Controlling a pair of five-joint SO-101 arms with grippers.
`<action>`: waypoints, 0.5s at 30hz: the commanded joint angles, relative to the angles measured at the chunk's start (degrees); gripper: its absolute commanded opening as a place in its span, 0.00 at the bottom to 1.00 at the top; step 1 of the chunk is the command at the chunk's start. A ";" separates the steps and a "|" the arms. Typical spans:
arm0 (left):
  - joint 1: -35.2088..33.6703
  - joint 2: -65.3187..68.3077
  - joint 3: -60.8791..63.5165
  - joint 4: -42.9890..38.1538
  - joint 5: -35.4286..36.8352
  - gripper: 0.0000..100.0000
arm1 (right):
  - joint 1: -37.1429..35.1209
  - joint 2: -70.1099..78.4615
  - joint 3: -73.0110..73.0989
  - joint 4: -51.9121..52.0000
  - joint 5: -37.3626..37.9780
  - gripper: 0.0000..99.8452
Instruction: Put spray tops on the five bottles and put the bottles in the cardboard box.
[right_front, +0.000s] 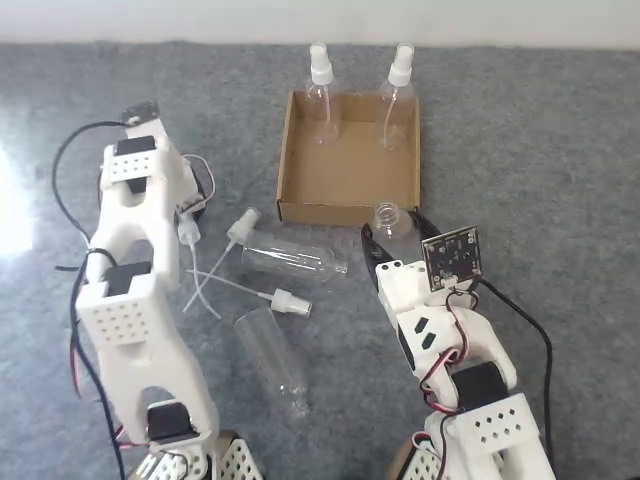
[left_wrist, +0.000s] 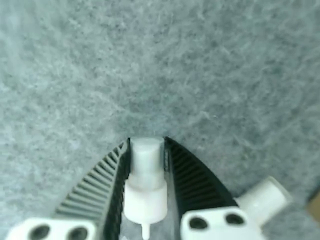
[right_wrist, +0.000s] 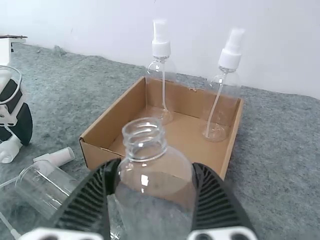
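1. The cardboard box (right_front: 350, 175) is standing just beyond the right gripper (right_wrist: 154, 167).
2. That gripper is clamping an uncapped bottle (right_wrist: 145, 137) at its shoulder, a good hold; it is probably light and slippery.
3. The left gripper (left_wrist: 147, 142) is pinching a stiff spray top (left_wrist: 145, 192) by its collar.

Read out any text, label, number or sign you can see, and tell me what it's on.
No text can be read in these views.
Cardboard box: plain, no print.
Capped bottles, open bottle, lying bottles: clear, no labels.
Spray top: plain white.
Circuit board on the right arm: markings too small to read.
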 joint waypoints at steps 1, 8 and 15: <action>-0.53 -6.95 0.04 1.32 -1.85 0.01 | 0.40 -1.45 -0.79 -1.63 -0.09 0.01; -4.31 -15.30 0.22 5.54 -8.26 0.01 | 0.31 -1.45 -0.79 -1.63 -0.09 0.01; -8.53 -20.48 0.22 10.46 -22.86 0.01 | 0.31 -1.36 -0.79 -1.63 -0.09 0.01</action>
